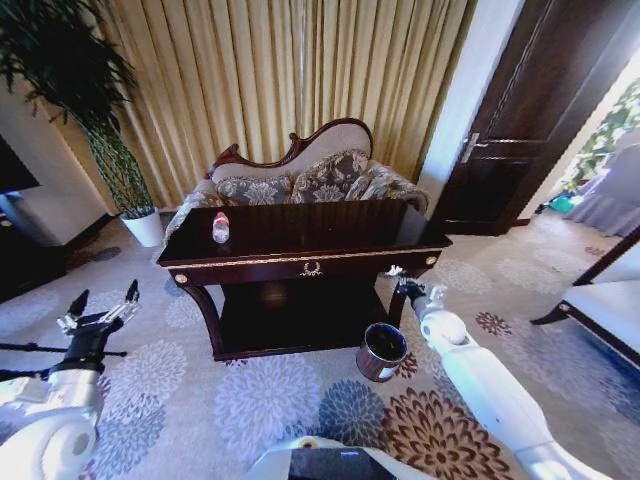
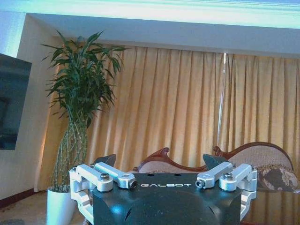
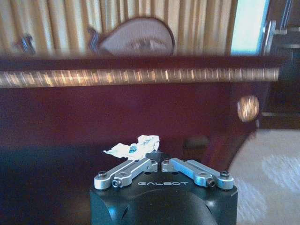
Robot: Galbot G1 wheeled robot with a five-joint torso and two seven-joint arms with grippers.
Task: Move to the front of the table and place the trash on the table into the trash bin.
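The long dark glossy wooden table (image 1: 300, 250) with gold trim stands ahead of the robot in the head view, a small clear plastic bottle with a red cap (image 1: 221, 227) upright on the tabletop near its left end. The small round reddish-brown trash bin (image 1: 381, 351) with a shiny rim sits on the patterned carpet (image 1: 250, 400) by the table's front right leg. The right gripper (image 1: 398, 277) hangs well above the bin, beside the table's front right corner. The right wrist view adds what the head view blurs: the jaws are closed on a white crumpled paper scrap (image 3: 133, 146), apparently printed in blue. The left gripper (image 1: 103, 303) hovers low on the left, well apart from the table, jaws spread wide (image 2: 159, 161).
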